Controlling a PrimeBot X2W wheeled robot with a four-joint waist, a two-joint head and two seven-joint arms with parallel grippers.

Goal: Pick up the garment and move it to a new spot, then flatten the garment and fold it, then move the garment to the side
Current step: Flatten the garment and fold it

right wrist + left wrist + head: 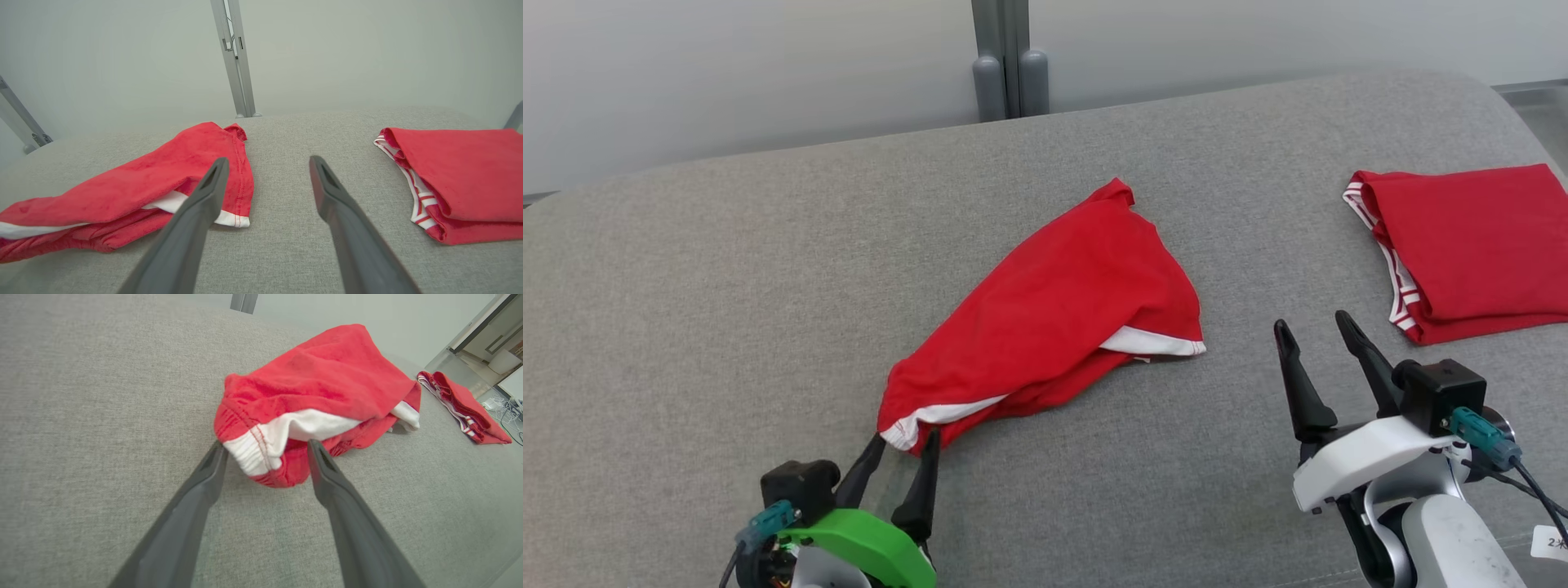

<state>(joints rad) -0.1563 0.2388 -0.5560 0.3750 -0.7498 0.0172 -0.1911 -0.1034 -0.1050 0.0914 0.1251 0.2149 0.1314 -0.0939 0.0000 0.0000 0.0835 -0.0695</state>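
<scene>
Two red cloths: the garment (1054,310) lies crumpled in the middle of the grey cushion (727,286); a folded one (1478,245) sits well apart on the right
Left claw (905,439): spread wide — one finger on each side of the garment's white-edged near corner
Right claw (1312,322): wide too — holding nothing, between both cloths

The red garment (1054,310) with white band lies on grey fabric (686,286) (folded cloth (1478,245): red, seemingly white-striped trim).
</scene>
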